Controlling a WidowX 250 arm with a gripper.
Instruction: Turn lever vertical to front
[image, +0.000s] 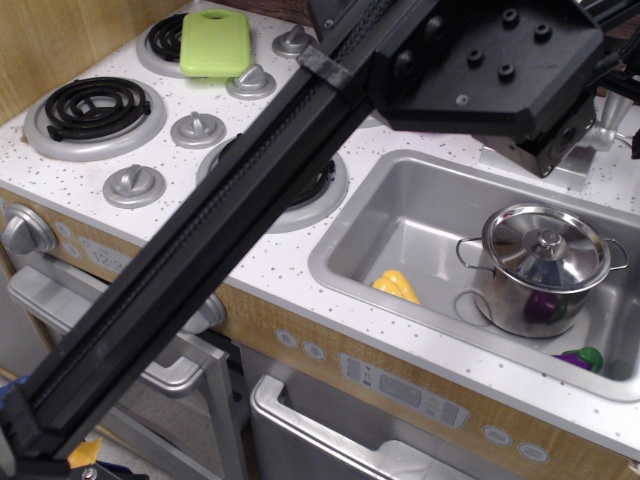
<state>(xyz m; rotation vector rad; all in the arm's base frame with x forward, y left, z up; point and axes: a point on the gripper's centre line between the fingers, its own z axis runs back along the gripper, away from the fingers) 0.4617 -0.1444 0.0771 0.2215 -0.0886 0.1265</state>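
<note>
The lever's round silver post (604, 124) shows behind the sink at the upper right, on a grey base plate (573, 176). The handle bar itself is hidden by my arm. My gripper (566, 143) sits right at the post, under the big black wrist housing (490, 60). Only a dark finger block shows, touching or very close to the post. I cannot tell whether the jaws are open or shut.
The steel sink (400, 215) holds a lidded steel pot (542, 268), a yellow toy (396, 286) and a purple-green toy (584, 357). Left are black coil burners (92, 105), silver stove knobs (197, 128) and a green board (214, 42). My arm link (210, 240) crosses the stove diagonally.
</note>
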